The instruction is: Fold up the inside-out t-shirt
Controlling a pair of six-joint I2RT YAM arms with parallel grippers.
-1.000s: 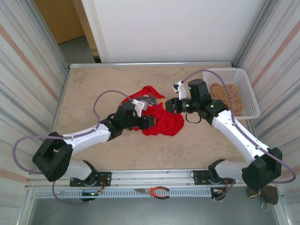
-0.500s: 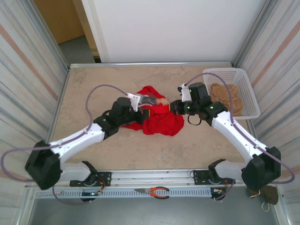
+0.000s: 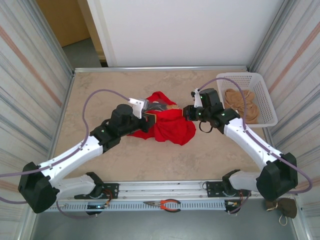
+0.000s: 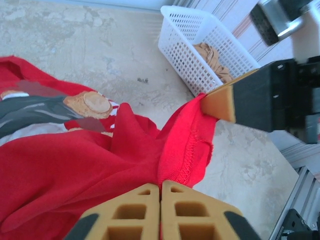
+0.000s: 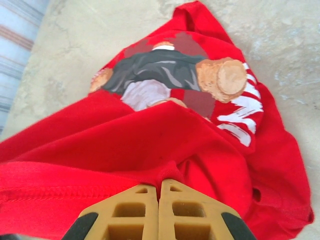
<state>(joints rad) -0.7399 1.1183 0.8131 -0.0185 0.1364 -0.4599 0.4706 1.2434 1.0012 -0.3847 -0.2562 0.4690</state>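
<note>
The table [image 3: 95, 87] is a pale beige, marbled slab framed in aluminium, with striped corrugated walls [image 3: 30, 65] along the left and right edges of the overhead frame and a white panel [image 3: 180, 30] across the top. A white mesh basket [image 3: 241, 75] sits at the upper right of the table and holds a tan cloth [image 3: 240, 100]. Orange-handled pliers [image 3: 168, 204] lie on the rail [image 3: 150, 189] at the bottom centre.

The inside-out t-shirt [image 3: 167, 126] lies crumpled in the middle of the overhead frame, bright red, bunched into folds. A printed patch of grey, tan and white lettering faces up on its upper part.

The left gripper [image 3: 149, 119] meets the shirt from the left. In its wrist view its jaws [image 4: 160, 189] are clenched on a stitched hem fold. The right gripper [image 3: 186, 111] reaches in from the right, and its jaws [image 5: 160, 186] are pressed together on a ridge of red fabric. The shirt's edge is drawn up to its tan finger in the upper right of the left wrist frame.
</note>
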